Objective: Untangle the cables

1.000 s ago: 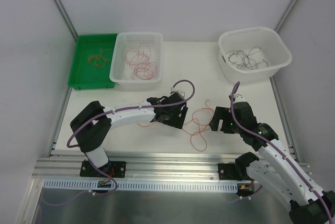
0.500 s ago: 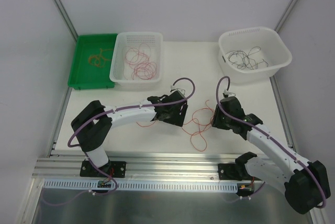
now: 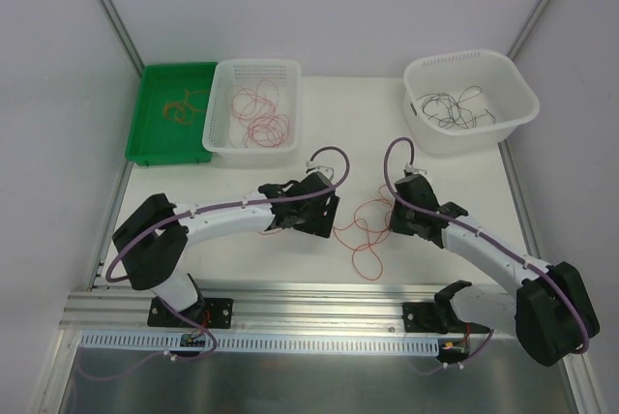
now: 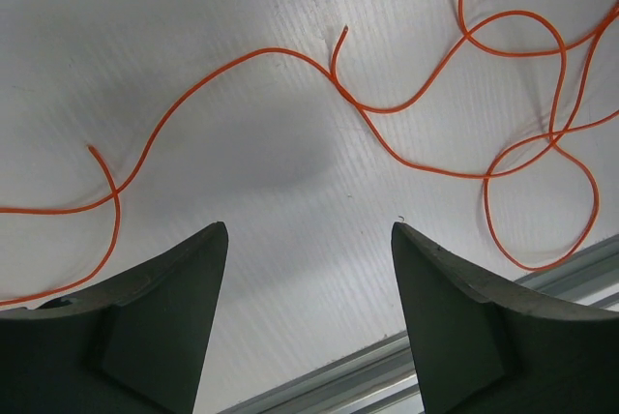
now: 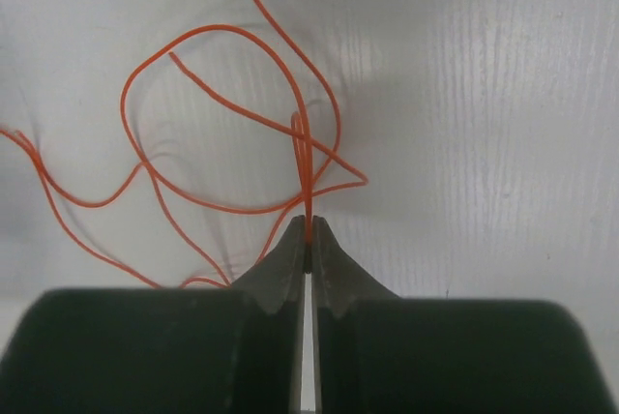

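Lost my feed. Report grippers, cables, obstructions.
Right gripper shut on loose thin red wire tangle. Left gripper open above same wire, holding nothing. No obstruction seen.

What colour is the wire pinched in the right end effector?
Orange-red; the wire shows best in the right wrist view.

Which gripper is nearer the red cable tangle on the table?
Right. The right gripper is shut on a strand of the red cable tangle. The left gripper is open at the tangle's left edge, strands lying just beyond its fingertips, none between them.
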Controlling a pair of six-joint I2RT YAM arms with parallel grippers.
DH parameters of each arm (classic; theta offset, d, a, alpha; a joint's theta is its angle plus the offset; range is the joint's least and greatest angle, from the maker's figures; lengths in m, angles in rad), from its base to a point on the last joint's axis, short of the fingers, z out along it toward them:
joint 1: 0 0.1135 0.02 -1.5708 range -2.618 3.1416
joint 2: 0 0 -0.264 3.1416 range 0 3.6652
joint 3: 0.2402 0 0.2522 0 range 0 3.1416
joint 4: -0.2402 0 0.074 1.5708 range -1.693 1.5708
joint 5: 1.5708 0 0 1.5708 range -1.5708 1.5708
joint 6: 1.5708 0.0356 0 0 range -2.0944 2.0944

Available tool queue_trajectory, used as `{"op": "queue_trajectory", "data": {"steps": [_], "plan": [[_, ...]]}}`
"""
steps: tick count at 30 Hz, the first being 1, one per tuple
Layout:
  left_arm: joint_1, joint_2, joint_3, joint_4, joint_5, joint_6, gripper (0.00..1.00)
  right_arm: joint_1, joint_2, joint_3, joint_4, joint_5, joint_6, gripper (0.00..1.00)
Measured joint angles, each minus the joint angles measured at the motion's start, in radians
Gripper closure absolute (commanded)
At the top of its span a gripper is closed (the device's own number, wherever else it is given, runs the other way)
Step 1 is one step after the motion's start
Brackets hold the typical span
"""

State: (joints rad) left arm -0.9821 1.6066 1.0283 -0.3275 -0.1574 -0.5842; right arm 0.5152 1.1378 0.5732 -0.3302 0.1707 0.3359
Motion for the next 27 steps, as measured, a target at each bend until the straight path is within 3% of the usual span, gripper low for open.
{"op": "queue_trajectory", "data": {"steps": [13, 21, 27], "plan": [[-0.014, -0.274, -0.191, 0.213, 0.096, 0.087, 0.2, 0.105, -0.148, 0.324, -0.156, -0.058, -0.032, 0.99], [-0.014, -0.399, -0.207, 0.293, 0.136, 0.129, 0.18, 0.127, -0.178, 0.51, -0.214, -0.188, -0.102, 0.99], [-0.014, -0.436, -0.207, 0.372, 0.203, 0.152, 0.18, 0.137, -0.182, 0.557, -0.222, -0.227, -0.114, 0.99]]}}
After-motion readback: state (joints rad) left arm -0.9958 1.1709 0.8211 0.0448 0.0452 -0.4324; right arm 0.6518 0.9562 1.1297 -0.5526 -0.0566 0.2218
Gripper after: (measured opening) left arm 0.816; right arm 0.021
